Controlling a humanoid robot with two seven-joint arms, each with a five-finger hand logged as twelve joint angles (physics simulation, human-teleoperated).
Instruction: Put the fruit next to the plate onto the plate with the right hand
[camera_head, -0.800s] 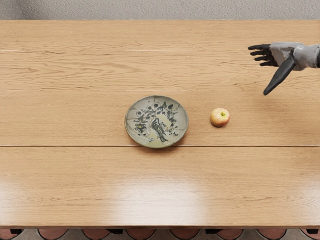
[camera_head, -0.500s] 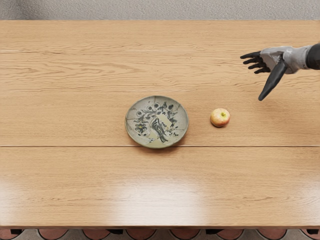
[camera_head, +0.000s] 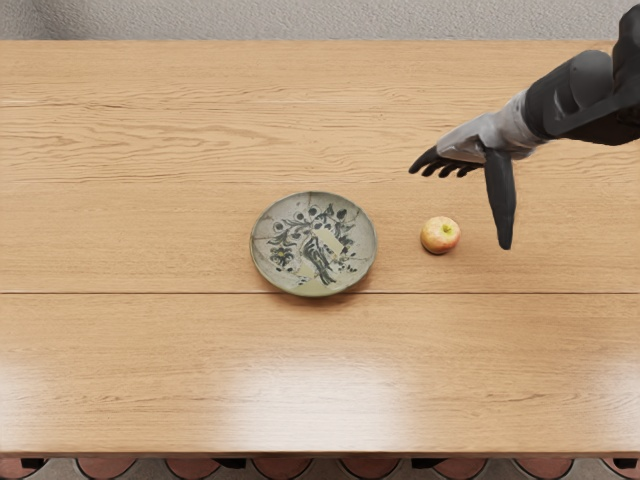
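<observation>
Head view: wood-grain surface (camera_head: 150, 350), grey backdrop beyond, bears one painted plate (camera_head: 256, 245) and one apple (camera_head: 440, 235) beside it; one right hand (camera_head: 474, 150) hangs open near the apple, holding nothing

Wide wooden table (camera_head: 150, 350) — glossy sheen near front — grey floor (camera_head: 300, 18) behind.
</observation>
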